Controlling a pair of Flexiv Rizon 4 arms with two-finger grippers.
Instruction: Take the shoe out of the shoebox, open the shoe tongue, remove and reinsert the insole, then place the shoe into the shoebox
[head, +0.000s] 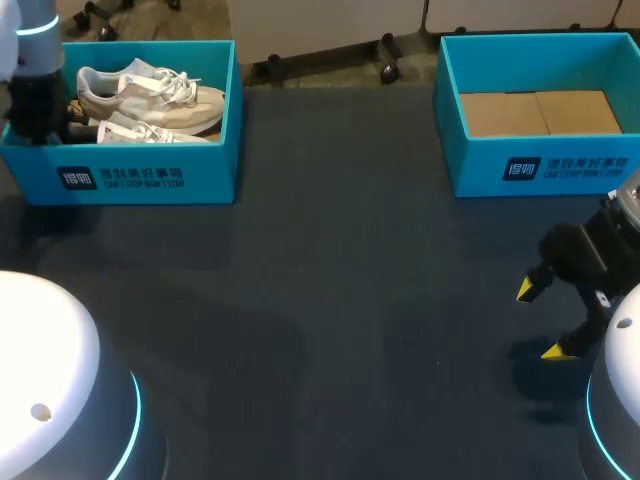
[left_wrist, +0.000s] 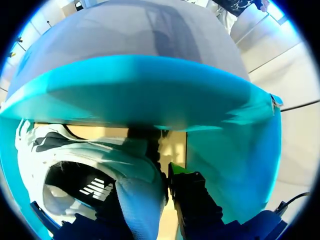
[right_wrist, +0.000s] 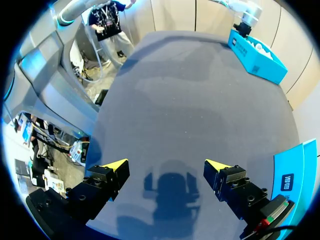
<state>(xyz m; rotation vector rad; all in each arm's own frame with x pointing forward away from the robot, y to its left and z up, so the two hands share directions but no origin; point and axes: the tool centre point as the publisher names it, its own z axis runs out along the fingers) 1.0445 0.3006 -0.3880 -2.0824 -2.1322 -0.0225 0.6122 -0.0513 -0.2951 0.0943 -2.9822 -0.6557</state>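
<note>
My left arm comes in at the far left corner and goes down into the left shoebox, a turquoise box that stands at the far left of the table. The shoe, a grey and white sneaker with white laces, lies inside this box on its side, with the toe toward the middle of the table. A second shoe of the same kind lies just beside it, nearer to me.

In the left wrist view the left gripper is deep in the box, at the heel end of the shoe. The padded heel wall stands up right in front of the camera, and the dark opening of the shoe is beside it. This gripper is closing on the heel, and the heel hides much of it.

The right gripper hangs over the bare table at my near right, and its two yellow tips are spread wide with nothing between them. The right wrist view shows the same: the right gripper is wide apart above the dark cloth, with its shadow under it.

The right shoebox, also turquoise, stands at the far right, and I see only the brown cardboard of its floor.
</note>
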